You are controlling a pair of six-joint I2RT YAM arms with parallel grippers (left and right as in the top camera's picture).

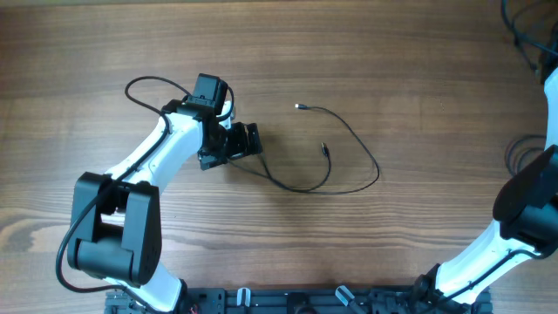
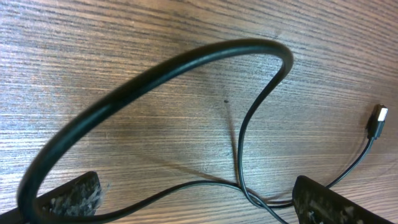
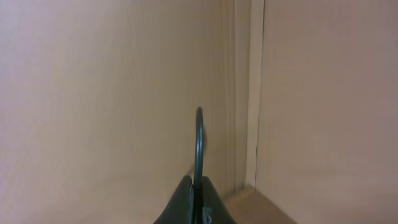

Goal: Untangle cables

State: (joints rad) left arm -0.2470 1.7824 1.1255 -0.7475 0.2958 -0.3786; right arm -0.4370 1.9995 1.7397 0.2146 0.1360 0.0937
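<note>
- Overhead view: the cables (image 1: 353, 144) lie in the middle of the counter (image 1: 418, 52) in one loose, open sweep. Two tiny plug ends (image 1: 298, 106) sit upper centre, and the left end of the run reaches the left hand (image 1: 246, 141).
- Left wrist view: the left hand's fingers (image 2: 74, 196) stand wide apart and hold nothing. Two thin strands cross on the counter between them, low in the frame, and a loop arches up close to the lens.
- Right wrist view: the right hand (image 3: 193, 199) has its tips pressed together, facing a pale wall (image 3: 93, 93). A thin dark arc rises from the tips; what it is I cannot tell.
- The cords look very light, limp and smooth, so a pull would likely drag the whole run and a shallow pinch would probably slip.
- The best hold seems to be on one strand just beside the crossing, or behind a plug, where the cord is stiffer.
</note>
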